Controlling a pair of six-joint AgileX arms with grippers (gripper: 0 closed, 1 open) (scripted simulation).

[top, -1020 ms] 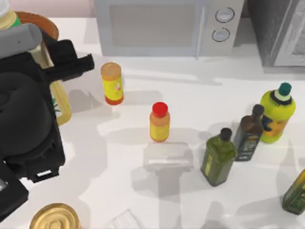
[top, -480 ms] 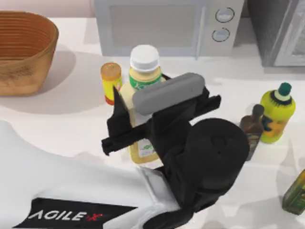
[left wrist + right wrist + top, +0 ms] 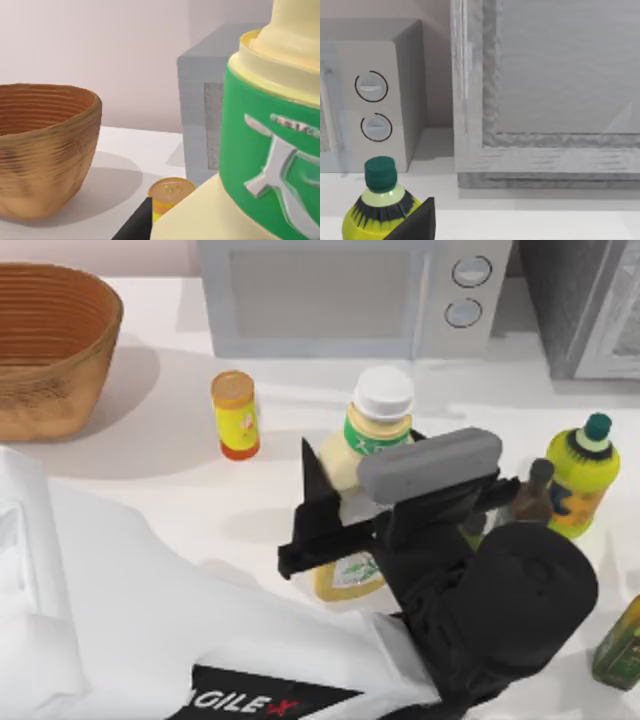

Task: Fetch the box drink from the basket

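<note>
Top view: box drink point(image 3: 362, 465) upright mid-counter, pinched in left gripper point(image 3: 345, 515), fingers clamped on its body below the green band, cap clear so it can be stood down straight. Can't tell if its base touches the counter. Basket point(image 3: 50, 345) at far-left corner, well apart, nothing visible inside; fetch looks nearly done. Tan-capped yellow bottle point(image 3: 236, 414) stands between them, microwave point(image 3: 345, 295) along the back edge. Right gripper point(image 3: 415, 222) near green-capped bottle point(image 3: 380, 207); can't tell its state.
</note>
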